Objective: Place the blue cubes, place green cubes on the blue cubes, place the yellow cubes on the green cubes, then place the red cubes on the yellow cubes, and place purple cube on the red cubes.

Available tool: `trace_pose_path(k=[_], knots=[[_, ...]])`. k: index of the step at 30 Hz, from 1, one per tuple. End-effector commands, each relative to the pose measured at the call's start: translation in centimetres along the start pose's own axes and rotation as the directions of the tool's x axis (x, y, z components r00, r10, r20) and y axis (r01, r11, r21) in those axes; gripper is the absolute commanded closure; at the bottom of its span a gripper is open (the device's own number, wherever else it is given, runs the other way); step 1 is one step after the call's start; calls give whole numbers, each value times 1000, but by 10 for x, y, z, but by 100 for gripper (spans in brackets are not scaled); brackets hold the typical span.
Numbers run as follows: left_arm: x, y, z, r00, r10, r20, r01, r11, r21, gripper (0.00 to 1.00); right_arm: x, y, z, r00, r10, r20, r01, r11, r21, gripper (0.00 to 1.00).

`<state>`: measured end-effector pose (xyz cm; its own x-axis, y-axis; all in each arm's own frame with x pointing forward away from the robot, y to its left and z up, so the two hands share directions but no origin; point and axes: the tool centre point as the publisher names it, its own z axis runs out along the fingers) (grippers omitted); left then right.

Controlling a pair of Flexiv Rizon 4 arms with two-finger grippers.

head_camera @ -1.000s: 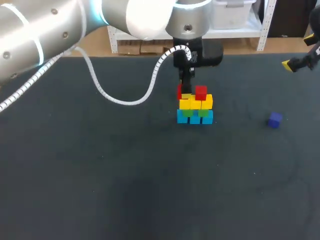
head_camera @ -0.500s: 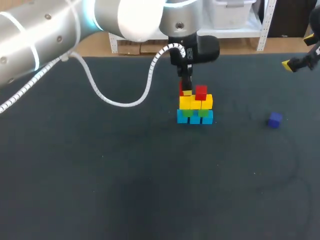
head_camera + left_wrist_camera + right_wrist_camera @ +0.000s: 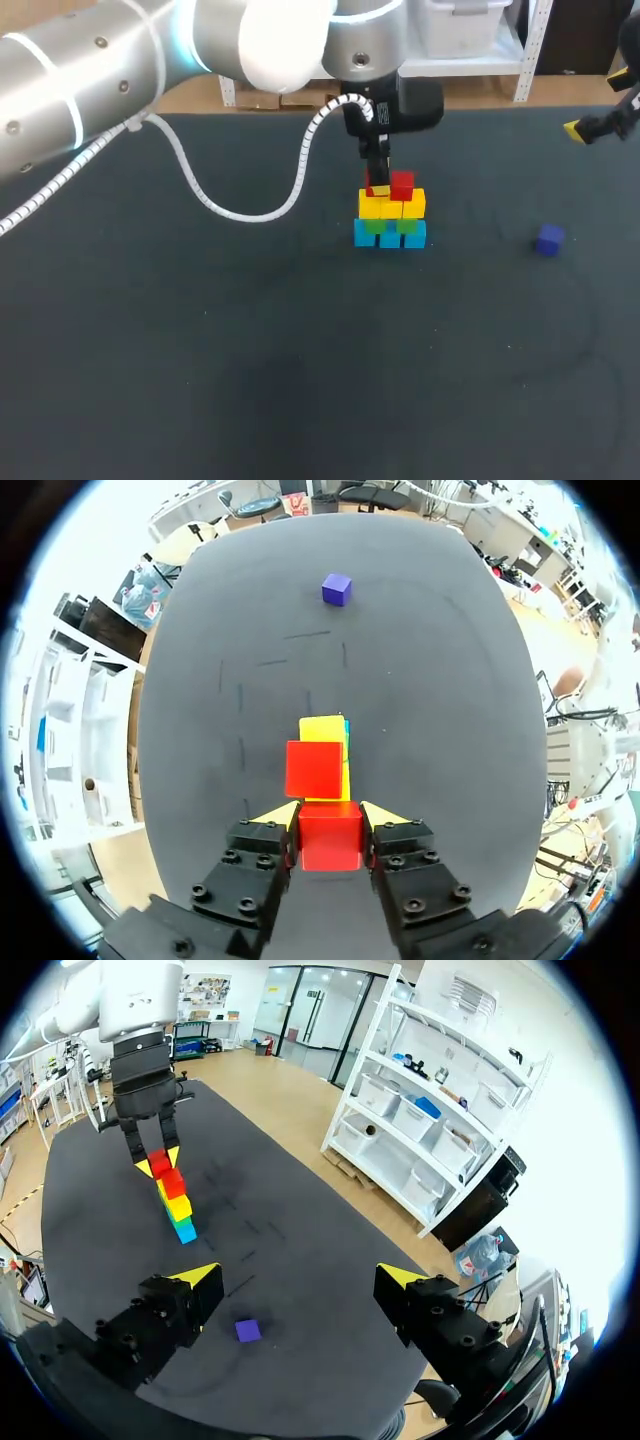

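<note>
Head view: left fingers (image 3: 376,165) at the stack (image 3: 390,222) near the bench's (image 3: 200,350) far edge, purple cube (image 3: 549,240) apart toward its right edge; left wrist view: they pinch a red cube (image 3: 330,840) beside the second red cube (image 3: 313,768) on the yellows (image 3: 322,728); right wrist view: right fingers (image 3: 200,1278) spread, purple cube ahead.

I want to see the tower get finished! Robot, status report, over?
Left claw shut on red cube at the stack's top. Right claw open, empty. Purple cube loose on table. Nothing in the way.
</note>
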<state>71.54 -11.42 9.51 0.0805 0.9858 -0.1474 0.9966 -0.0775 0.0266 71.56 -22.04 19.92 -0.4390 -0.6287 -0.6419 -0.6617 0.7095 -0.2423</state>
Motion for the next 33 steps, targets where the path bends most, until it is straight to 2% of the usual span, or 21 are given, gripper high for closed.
trace_pose_path(k=[1,12,33], knots=[[-3,4,2,1000,0,-1,0,1000,6,100,2,4,-1,1000,2,3,-2,998,62,0],[-8,3,8,1000,6,-5,-6,1000,20,100,2,4,-1,1000,2,3,-2,998,62,0],[-5,7,12,1000,-6,-12,6,1000,16,100,2,4,-1,1000,2,3,-2,998,62,0]])
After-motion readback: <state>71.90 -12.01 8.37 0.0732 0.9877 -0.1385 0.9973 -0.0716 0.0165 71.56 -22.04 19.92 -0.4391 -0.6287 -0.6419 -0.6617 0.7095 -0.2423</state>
